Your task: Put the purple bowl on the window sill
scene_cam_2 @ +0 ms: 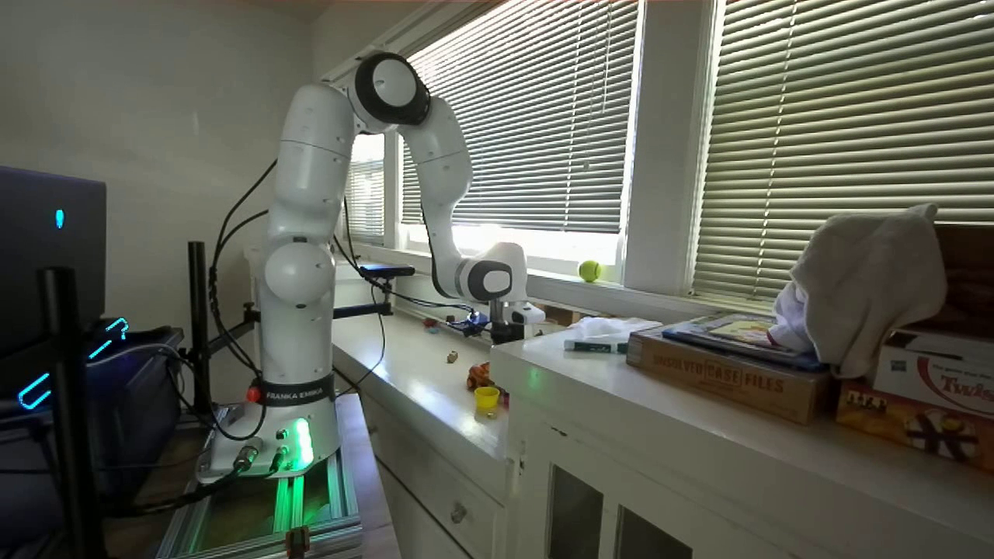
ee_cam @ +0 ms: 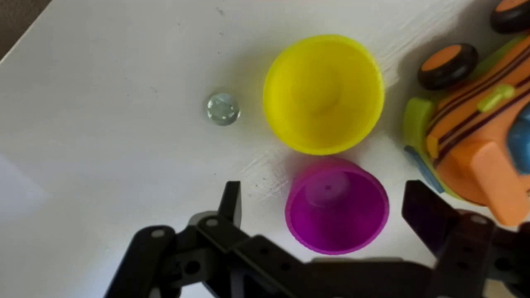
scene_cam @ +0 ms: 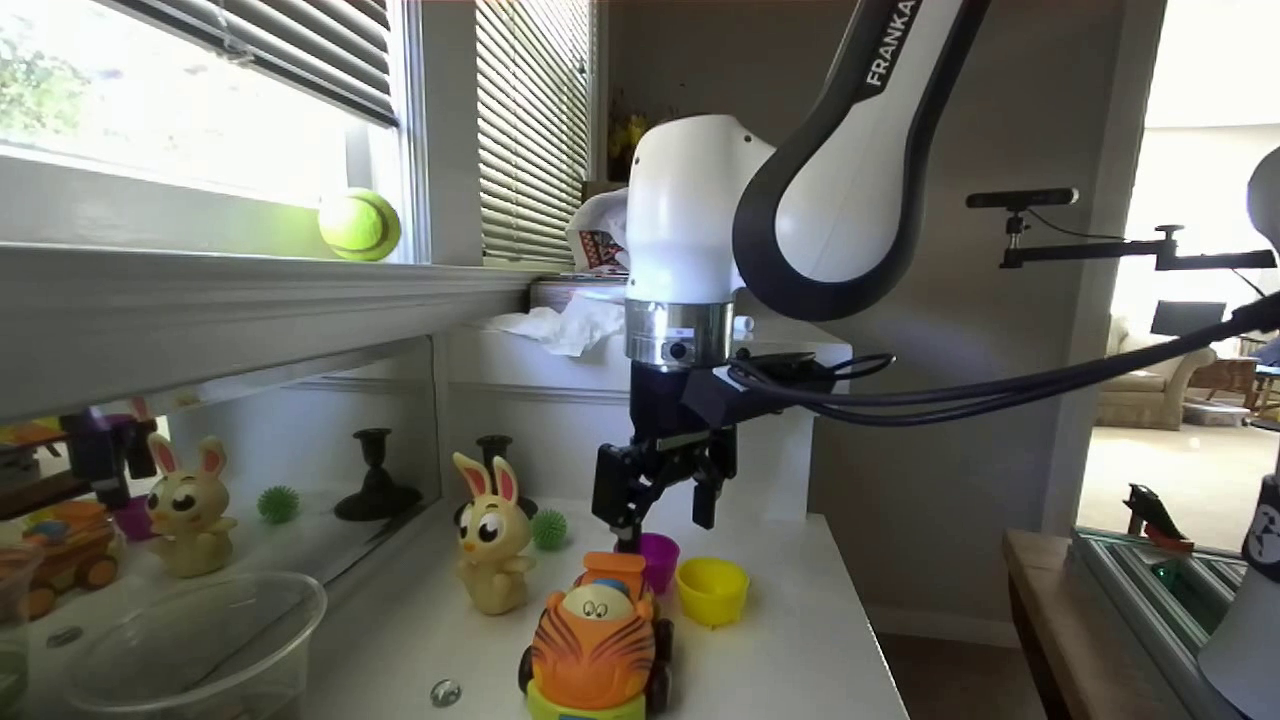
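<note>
One hazard: my gripper, jaws wide, grips nothing; lowering it toward the purple bowl could strike the orange toy car close by.

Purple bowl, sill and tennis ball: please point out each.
Purple bowl (ee_cam: 338, 213): in the wrist view, inner wall.
Sill (scene_cam: 250, 293): in an exterior view, front face.
Tennis ball (scene_cam: 360, 224): in an exterior view, middle.
</note>
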`<state>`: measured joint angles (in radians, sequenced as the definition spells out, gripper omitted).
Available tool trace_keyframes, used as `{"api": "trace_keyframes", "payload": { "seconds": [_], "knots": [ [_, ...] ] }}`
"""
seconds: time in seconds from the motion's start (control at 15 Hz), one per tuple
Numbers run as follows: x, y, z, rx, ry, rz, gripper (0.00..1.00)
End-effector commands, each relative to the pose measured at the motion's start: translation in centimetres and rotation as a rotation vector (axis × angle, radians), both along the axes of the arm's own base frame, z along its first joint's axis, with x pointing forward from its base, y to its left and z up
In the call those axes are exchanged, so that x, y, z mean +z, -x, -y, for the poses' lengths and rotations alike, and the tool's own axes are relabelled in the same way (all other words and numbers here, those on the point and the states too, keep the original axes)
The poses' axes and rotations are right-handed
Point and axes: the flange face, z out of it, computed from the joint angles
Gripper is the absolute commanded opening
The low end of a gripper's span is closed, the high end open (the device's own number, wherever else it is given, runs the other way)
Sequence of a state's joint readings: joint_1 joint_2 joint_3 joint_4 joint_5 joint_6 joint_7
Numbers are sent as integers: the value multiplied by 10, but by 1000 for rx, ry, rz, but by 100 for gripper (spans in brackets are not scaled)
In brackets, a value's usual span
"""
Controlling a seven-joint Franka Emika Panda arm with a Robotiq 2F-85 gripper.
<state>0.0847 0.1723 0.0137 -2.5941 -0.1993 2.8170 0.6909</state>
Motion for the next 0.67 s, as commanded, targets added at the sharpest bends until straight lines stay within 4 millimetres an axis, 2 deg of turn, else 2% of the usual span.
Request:
{"api": "trace_keyframes", "payload": {
  "seconds": [0.0, 0.4, 0.47, 0.6],
  "knots": [
    [-8, 2, 4, 21, 10, 19, 100],
    [-12, -2, 2, 49, 6, 48, 100],
    [-13, -3, 1, 51, 7, 48, 82],
    [-15, -3, 0, 61, 4, 54, 66]
  ]
}}
